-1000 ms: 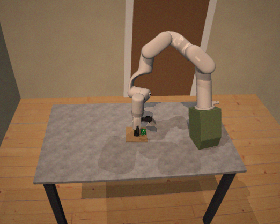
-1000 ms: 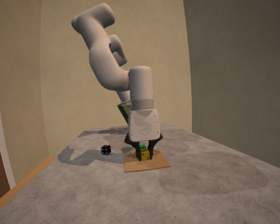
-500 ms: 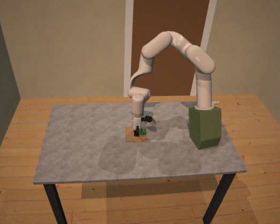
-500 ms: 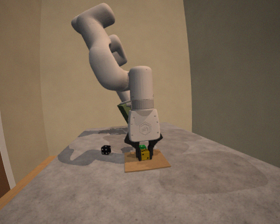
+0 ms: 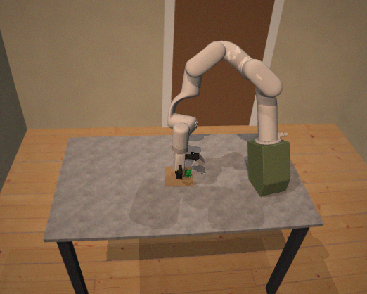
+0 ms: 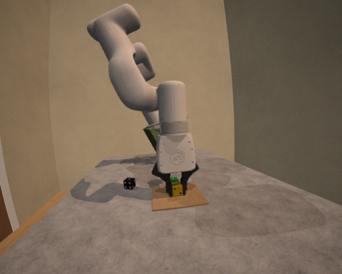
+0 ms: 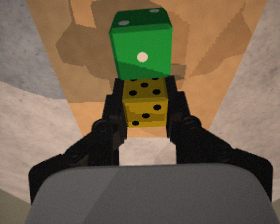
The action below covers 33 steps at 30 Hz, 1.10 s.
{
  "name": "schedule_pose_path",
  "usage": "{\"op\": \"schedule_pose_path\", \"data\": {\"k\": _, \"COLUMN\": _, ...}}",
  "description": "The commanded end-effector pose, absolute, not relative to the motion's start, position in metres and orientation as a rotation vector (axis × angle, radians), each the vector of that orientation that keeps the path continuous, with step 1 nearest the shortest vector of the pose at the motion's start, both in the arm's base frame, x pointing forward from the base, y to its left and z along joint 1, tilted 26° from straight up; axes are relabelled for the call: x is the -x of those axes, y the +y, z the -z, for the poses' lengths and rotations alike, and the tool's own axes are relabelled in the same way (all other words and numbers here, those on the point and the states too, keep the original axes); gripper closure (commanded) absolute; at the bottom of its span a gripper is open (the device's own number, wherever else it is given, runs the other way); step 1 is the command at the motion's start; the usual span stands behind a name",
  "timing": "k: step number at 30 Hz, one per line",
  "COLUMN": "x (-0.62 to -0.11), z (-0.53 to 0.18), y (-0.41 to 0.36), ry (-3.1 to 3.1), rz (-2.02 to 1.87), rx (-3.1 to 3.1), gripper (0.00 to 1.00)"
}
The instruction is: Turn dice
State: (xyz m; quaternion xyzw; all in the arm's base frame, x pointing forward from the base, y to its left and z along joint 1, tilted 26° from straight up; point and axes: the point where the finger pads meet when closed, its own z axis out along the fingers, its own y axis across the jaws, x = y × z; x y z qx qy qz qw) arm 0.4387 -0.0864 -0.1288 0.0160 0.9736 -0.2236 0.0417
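The black two-finger gripper (image 7: 146,112) is clamping the yellow cube die (image 7: 145,102) on the tan square mat (image 6: 185,202). It is best releasing slowly, avoiding nudging the green cube die (image 7: 141,46).

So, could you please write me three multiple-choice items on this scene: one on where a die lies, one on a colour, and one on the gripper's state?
1. Where is the black die?
A. On the mat
B. On the table, off the mat
C. On top of the green die

2. What colour is the die between the gripper's fingers?
A. Yellow
B. Red
C. White

3. What is the gripper doing?
A. Wide open above the table
B. Shut on nothing
C. Shut on a die

Key: 1 B, the exterior view shows it on the grey table, apart from the mat. 2 A, the wrist view shows the yellow die framed by the black fingers, just in front of the green die. 3 C, the fingers press both sides of the yellow die.
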Motion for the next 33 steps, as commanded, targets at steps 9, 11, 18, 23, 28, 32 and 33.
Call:
{"op": "schedule_pose_path", "data": {"k": 9, "x": -0.440, "z": 0.128, "y": -0.086, "ry": 2.977, "rz": 0.683, "rx": -0.048, "gripper": 0.57}}
{"op": "schedule_pose_path", "data": {"k": 11, "x": -0.440, "z": 0.128, "y": -0.086, "ry": 2.977, "rz": 0.683, "rx": -0.048, "gripper": 0.57}}
{"op": "schedule_pose_path", "data": {"k": 18, "x": -0.440, "z": 0.128, "y": -0.086, "ry": 2.977, "rz": 0.683, "rx": -0.048, "gripper": 0.53}}
{"op": "schedule_pose_path", "data": {"k": 23, "x": -0.440, "z": 0.128, "y": -0.086, "ry": 2.977, "rz": 0.683, "rx": -0.048, "gripper": 0.53}}
{"op": "schedule_pose_path", "data": {"k": 28, "x": -0.440, "z": 0.125, "y": -0.085, "ry": 2.977, "rz": 0.683, "rx": -0.048, "gripper": 0.53}}
{"op": "schedule_pose_path", "data": {"k": 32, "x": -0.439, "z": 0.114, "y": -0.079, "ry": 2.977, "rz": 0.683, "rx": -0.048, "gripper": 0.53}}
{"op": "schedule_pose_path", "data": {"k": 33, "x": -0.439, "z": 0.110, "y": -0.077, "ry": 2.977, "rz": 0.683, "rx": -0.048, "gripper": 0.53}}
